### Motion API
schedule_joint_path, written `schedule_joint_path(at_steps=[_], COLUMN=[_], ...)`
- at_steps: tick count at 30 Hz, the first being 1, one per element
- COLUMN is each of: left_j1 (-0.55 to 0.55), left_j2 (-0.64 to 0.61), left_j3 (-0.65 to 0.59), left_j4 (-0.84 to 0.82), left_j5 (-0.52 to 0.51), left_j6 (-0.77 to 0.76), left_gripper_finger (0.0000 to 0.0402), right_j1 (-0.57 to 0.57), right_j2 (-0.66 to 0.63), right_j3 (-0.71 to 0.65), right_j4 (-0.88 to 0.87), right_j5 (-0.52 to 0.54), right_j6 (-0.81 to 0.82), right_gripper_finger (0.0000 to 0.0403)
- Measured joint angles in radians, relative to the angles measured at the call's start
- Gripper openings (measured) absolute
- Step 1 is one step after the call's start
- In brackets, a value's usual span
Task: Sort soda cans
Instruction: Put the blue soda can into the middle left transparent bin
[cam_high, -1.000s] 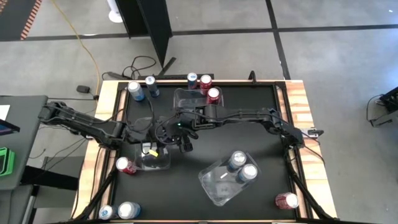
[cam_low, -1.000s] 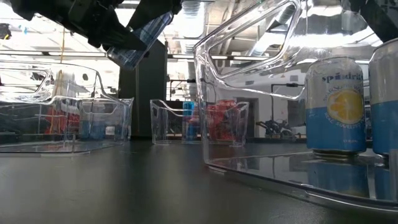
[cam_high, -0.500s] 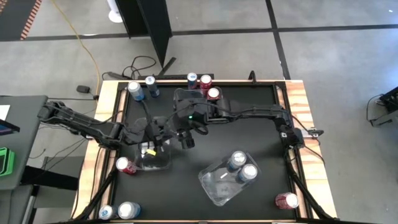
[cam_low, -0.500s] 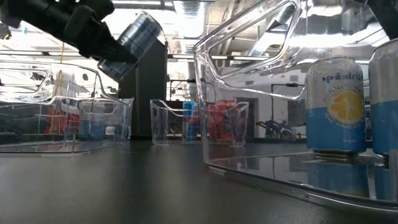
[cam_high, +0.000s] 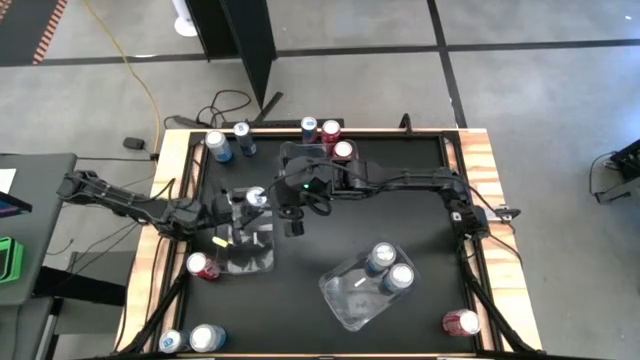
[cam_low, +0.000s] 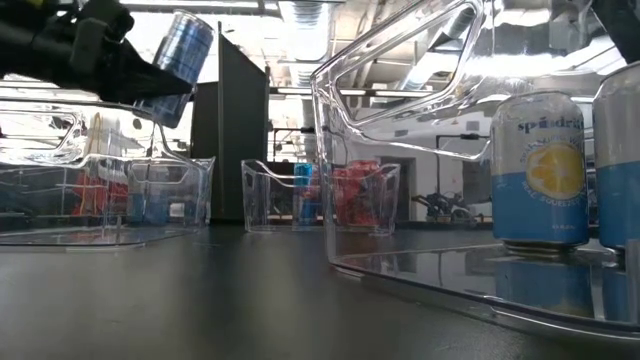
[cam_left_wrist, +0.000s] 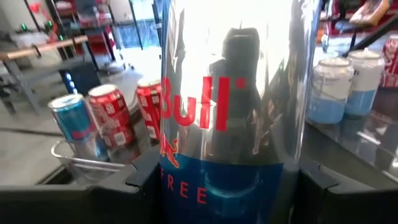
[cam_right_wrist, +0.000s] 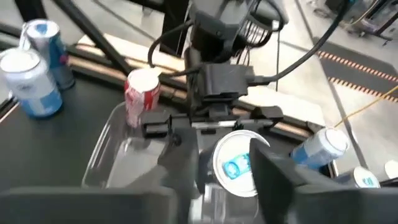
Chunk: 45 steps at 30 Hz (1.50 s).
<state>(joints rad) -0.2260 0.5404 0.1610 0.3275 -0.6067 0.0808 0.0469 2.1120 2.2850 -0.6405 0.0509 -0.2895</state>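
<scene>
LEFT: left gripper jaws clamp the blue can by its sides, lifted over the left bin, probably for sorting there | AXIS: near upright, silver top up, slightly tilted | RIGHT: right gripper just beside the can, apart from it, empty; jaws' state unclear.
</scene>
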Motion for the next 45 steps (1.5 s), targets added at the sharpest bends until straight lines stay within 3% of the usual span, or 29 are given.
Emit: schedule_joint_path(at_steps=[4,6,23,32,37,45], left_j1=[0.012,0.013,0.02,0.089,0.123,0.13], left_j2=[-0.05,-0.058,-0.041,-0.046,-0.041,-0.035], left_j3=[-0.024,-0.024,-0.024,-0.136,-0.138,-0.141], left_j4=[-0.008,-0.002,-0.024,0.197,0.156,0.155], left_j5=[-0.001,0.001,0.009,0.069,0.131,0.14], left_j6=[0.012,0.013,0.009,0.019,0.016,0.008], left_gripper_finger=[0.0214,0.0214,0.0214,0.0214,0.0214,0.0214], right_j1=[-0.011,-0.019,-0.074,-0.073,-0.073,-0.073], right_j2=[0.003,0.001,0.0,0.002,0.003,0.003], right_j3=[-0.033,-0.059,-0.246,-0.248,-0.248,-0.259], right_j4=[0.084,0.128,0.364,0.393,0.392,0.396], right_j5=[0.001,0.002,0.004,0.004,0.003,-0.003], right_j6=[-0.004,-0.008,0.054,0.056,0.055,0.053], right_gripper_finger=[0.0037,0.0011,0.0001,0.0,0.0,0.0])
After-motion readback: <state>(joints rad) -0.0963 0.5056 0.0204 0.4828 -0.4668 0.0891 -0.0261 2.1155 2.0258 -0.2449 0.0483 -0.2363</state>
